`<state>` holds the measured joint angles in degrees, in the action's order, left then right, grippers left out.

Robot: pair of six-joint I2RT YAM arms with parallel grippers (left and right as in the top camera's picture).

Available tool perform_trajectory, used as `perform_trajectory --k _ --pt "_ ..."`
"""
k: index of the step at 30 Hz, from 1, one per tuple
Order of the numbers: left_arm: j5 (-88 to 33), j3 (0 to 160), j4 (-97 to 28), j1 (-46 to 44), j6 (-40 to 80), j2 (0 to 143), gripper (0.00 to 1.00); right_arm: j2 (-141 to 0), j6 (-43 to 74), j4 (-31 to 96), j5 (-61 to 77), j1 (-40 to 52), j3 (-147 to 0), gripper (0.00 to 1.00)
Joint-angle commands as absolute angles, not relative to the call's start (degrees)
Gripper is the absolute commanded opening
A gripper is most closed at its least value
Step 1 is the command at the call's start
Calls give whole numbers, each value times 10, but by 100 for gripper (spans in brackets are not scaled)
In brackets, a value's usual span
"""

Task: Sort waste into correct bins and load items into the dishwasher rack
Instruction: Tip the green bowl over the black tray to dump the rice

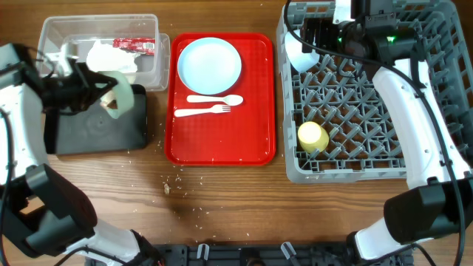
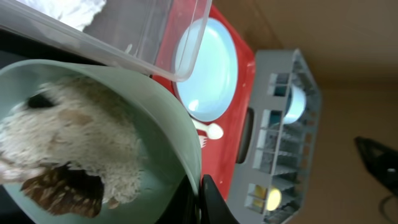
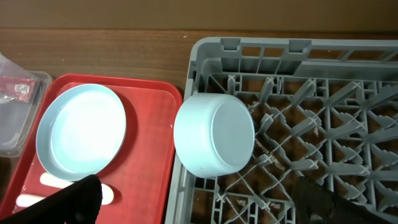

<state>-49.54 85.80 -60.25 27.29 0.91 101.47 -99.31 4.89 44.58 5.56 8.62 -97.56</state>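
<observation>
My left gripper (image 2: pixel 200 202) is shut on the rim of a pale green bowl (image 1: pixel 120 94), tilted over the black tray (image 1: pixel 96 131). White rice and brown scraps (image 2: pixel 68 155) fill the bowl. My right gripper (image 3: pixel 199 199) is open above the grey rack (image 1: pixel 355 96), near a pale blue bowl (image 3: pixel 214 134) lying on its side against the rack's left wall. The yellow cup (image 1: pixel 312 136) lies in the rack. The blue plate (image 1: pixel 210 65), white spoon (image 1: pixel 214 99) and fork (image 1: pixel 203 111) are on the red tray (image 1: pixel 255 140). The clear tub (image 1: pixel 159 70) holds the napkin (image 1: pixel 107 55) and red wrapper (image 1: pixel 134 45).
Loose rice grains (image 1: pixel 177 185) are scattered on the wooden table in front of the red tray. The rack stands at the right, the tub and black tray at the left, with the red tray between them.
</observation>
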Motion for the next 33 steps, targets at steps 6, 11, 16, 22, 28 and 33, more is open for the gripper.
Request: perform_trajectory --k 6,11,16,22,28,33 --pt "-647 861 -605 347 -28 1087 4 -999 45 447 57 86 -978 100" --pt "-711 861 -602 356 -28 1098 4 -999 45 451 60 86 -978 99" --pt "-805 861 -604 374 -27 1098 4 -999 45 460 61 86 -978 99" --pt "-830 861 -634 393 -26 1098 4 -999 45 463 61 86 -978 99" --pt "-894 861 -642 404 -25 1098 4 -999 45 464 61 86 -978 99" --pt "-903 861 -597 415 14 1099 4 -999 45 463 61 86 -978 99"
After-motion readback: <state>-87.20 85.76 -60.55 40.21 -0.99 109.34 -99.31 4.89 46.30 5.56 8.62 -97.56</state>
